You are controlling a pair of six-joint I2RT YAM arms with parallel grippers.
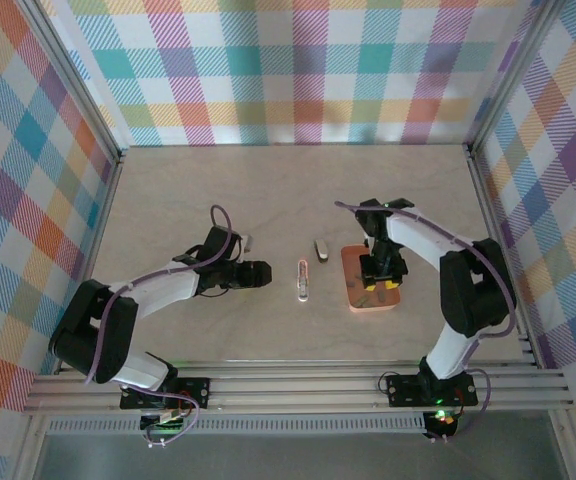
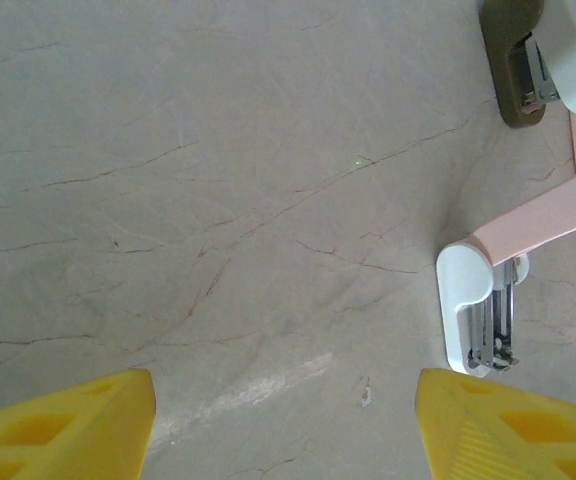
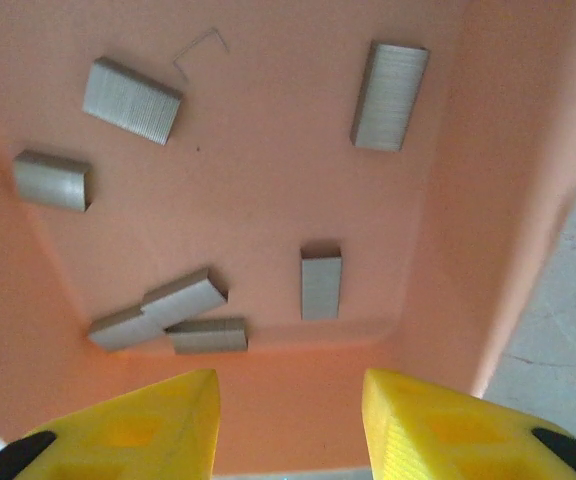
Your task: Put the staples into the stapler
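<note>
The stapler (image 1: 303, 280) lay opened on the bench (image 1: 268, 200), near the middle, between the two arms; in the left wrist view its pink lid (image 2: 546, 215) was swung away from the white base (image 2: 465, 300), and the metal channel (image 2: 495, 322) was exposed. A small grey-white piece (image 1: 320, 249) lay just beyond the stapler, apart from it. The salmon-orange tray (image 1: 349, 280) sat on the bench just to the right of the stapler.

The staples (image 3: 320, 283) lay scattered on the tray's floor (image 3: 268, 200) as several short grey strips; three of them were bunched close together in the near left corner, two of those touching, and the others lay apart; one single loose staple (image 3: 200, 50) lay at the far side.

The right claw (image 1: 379, 284) hung over the tray, its yellow fingers (image 3: 128, 425) apart and holding nothing, above the middle of the tray's floor. The left claw (image 1: 261, 272) was just left of the stapler, low over bare bench; its fingers (image 2: 68, 425) were spread wide and empty, not touching the stapler.
</note>
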